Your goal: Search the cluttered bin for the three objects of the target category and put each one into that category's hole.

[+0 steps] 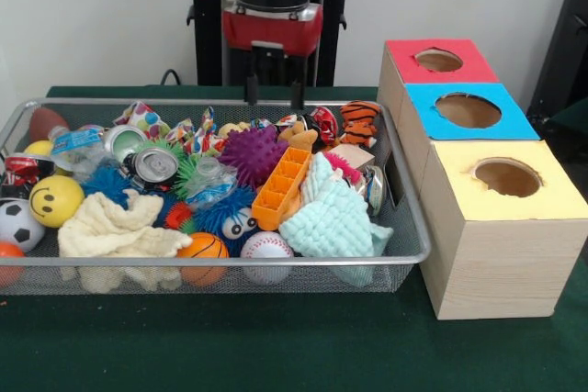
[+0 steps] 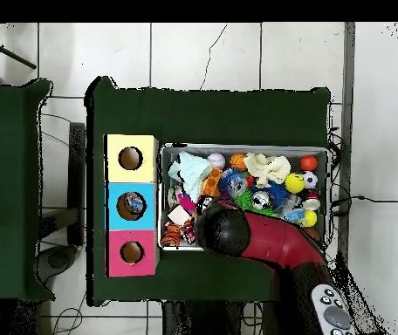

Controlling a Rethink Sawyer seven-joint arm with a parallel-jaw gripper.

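Note:
The wire-mesh bin (image 1: 230, 260) sits on the green table, full of toys; it also shows in the overhead view (image 2: 237, 147). A see-through bottle with a blue label (image 1: 75, 143) lies at the bin's far left. A second clear bottle (image 1: 209, 180) lies near the middle among spiky balls. I cannot make out a third. The red-topped box's hole (image 1: 438, 60) is farthest back, and it shows in the overhead view (image 2: 132, 252). My gripper (image 1: 274, 94) hangs open and empty above the bin. In the overhead view the arm (image 2: 237, 234) hides it.
The blue-topped hole (image 1: 468, 110) and yellow-topped hole (image 1: 507, 177) stand in line in front of the red one. Silver cans (image 1: 154, 164), an orange tray (image 1: 281, 187), a mint cloth (image 1: 333, 218), a cream cloth (image 1: 115, 231) and several balls crowd the bin.

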